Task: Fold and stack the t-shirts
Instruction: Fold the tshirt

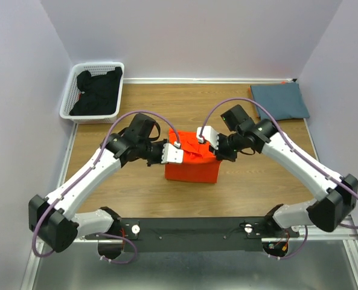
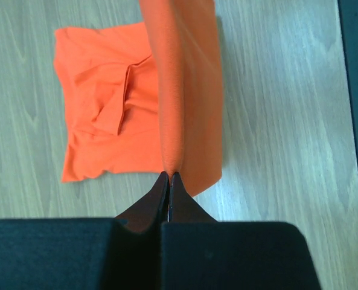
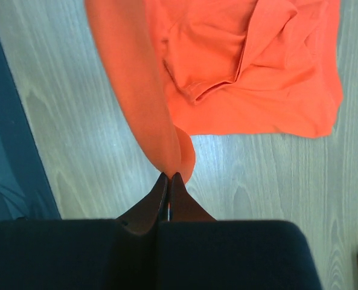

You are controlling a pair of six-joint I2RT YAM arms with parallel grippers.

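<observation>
Orange tee point(image 1: 191, 166) lies in the middle of the table point(image 1: 136, 193), half folded, with one edge lifted clear of the rest. Left gripper point(image 2: 169, 176) and right gripper point(image 3: 168, 177) each pinch that edge, jaws closed tight on the cloth. The step looks like carrying this flap across to make a fold. To do it well, move both arms together at equal height, keep the edge taut, lay it square on the lower layer, then let go. Grey tee point(image 1: 279, 100) sits folded at the far right corner.
</observation>
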